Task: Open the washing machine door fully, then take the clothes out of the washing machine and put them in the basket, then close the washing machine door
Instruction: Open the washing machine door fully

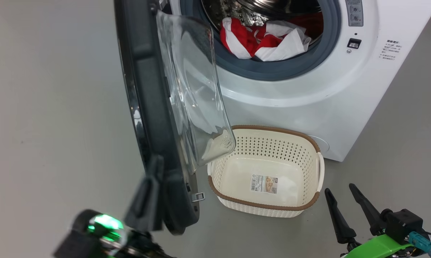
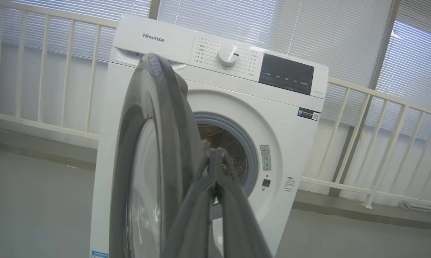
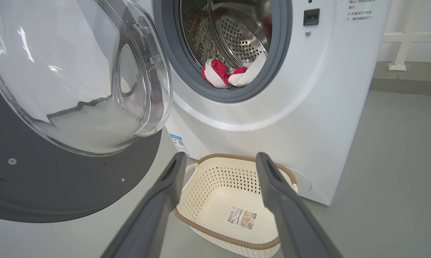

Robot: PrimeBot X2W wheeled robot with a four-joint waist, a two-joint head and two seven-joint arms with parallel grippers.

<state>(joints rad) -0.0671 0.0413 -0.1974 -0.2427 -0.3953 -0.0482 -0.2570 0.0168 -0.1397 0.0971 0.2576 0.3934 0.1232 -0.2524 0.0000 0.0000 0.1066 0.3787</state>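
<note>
Washing machine door point(image 1: 147, 107) hangs over grey floor point(image 1: 50, 107) — left gripper point(image 2: 216, 154) pressed together, right gripper point(image 3: 221, 159) spread.

Grey floor point(image 1: 39, 107); white railing point(image 2: 67, 71) before window blinds point(image 2: 237, 18)

Head view steeply downward; 2 wrist views low, toward washing machine point(image 1: 308, 104)

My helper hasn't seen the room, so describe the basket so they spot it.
Find the big white washing machine. On the floor in front of it sits the basket: cream perforated plastic with a brown rim and a paper label on its bottom.
</note>
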